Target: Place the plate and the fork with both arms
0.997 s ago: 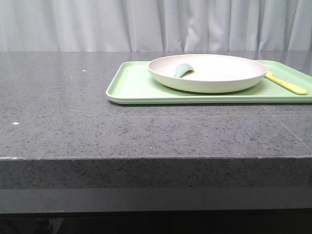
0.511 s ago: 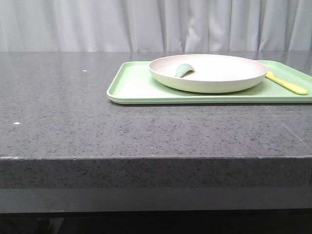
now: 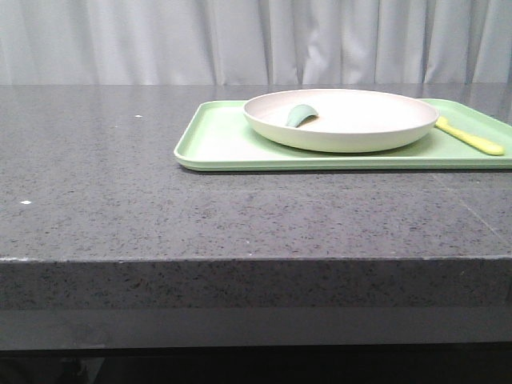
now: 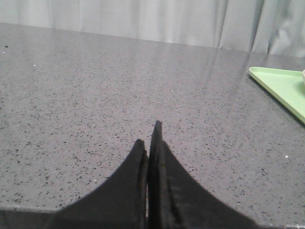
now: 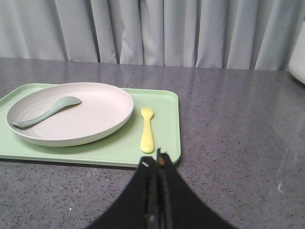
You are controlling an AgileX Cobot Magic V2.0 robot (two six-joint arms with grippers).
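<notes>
The cream-white plate (image 3: 344,120) sits on the light green tray (image 3: 220,144) at the table's right; it also shows in the right wrist view (image 5: 90,119). A grey-green spoon-like piece (image 3: 300,115) lies in the plate. The pale yellow fork (image 3: 472,138) lies on the tray just right of the plate, also in the right wrist view (image 5: 147,130). My right gripper (image 5: 156,162) is shut and empty, held high and well back from the tray and fork. My left gripper (image 4: 148,138) is shut and empty over bare table, left of the tray (image 4: 281,88).
The dark speckled stone table (image 3: 120,176) stretches wide left of the tray, with its front edge (image 3: 240,260) near the camera. Grey curtains (image 3: 240,40) hang behind. A white object's edge (image 5: 298,52) shows at the far right.
</notes>
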